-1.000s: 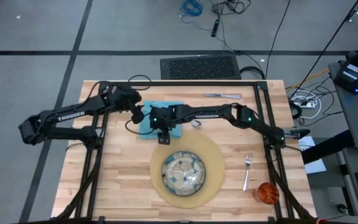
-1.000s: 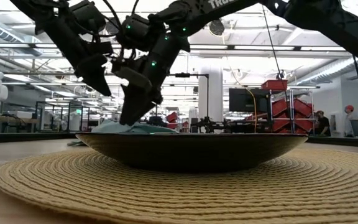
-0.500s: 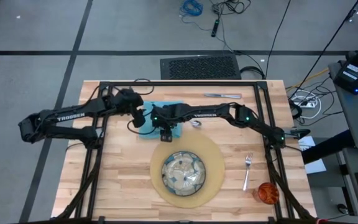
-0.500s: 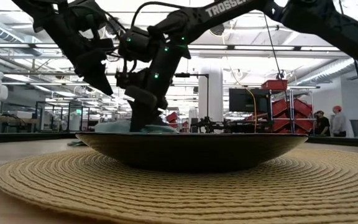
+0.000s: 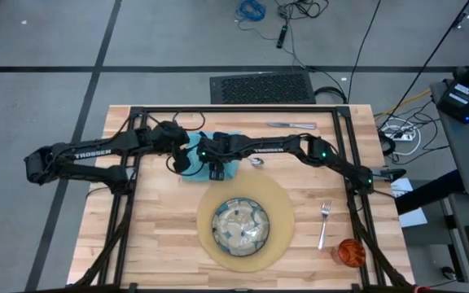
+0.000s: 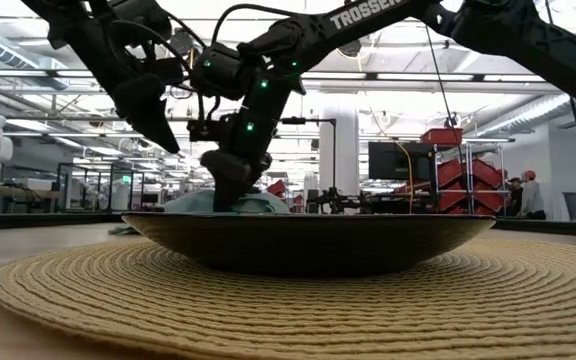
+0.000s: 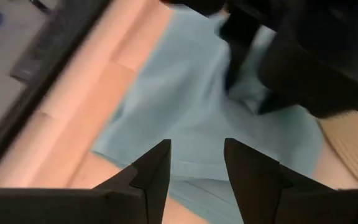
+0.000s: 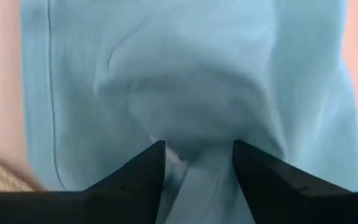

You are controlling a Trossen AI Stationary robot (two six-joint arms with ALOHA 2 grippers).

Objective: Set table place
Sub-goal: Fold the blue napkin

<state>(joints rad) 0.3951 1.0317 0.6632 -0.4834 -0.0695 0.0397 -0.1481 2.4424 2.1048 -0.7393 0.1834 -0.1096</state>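
i'm seeing the right gripper [image 8: 197, 163] pressing down into the teal napkin [image 5: 218, 155], fingers apart with a bunched fold sitting between them. the napkin's lying on the table [image 5: 153, 236] just behind the placemat [image 5: 283, 224]. left gripper [image 7: 194, 163] is hovering open over its edge, holding nothing.

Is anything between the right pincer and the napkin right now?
No. The right pincer is already down on the teal napkin, cloth bunched between its fingertips. The left pincer hovers open just beside it, not in between.
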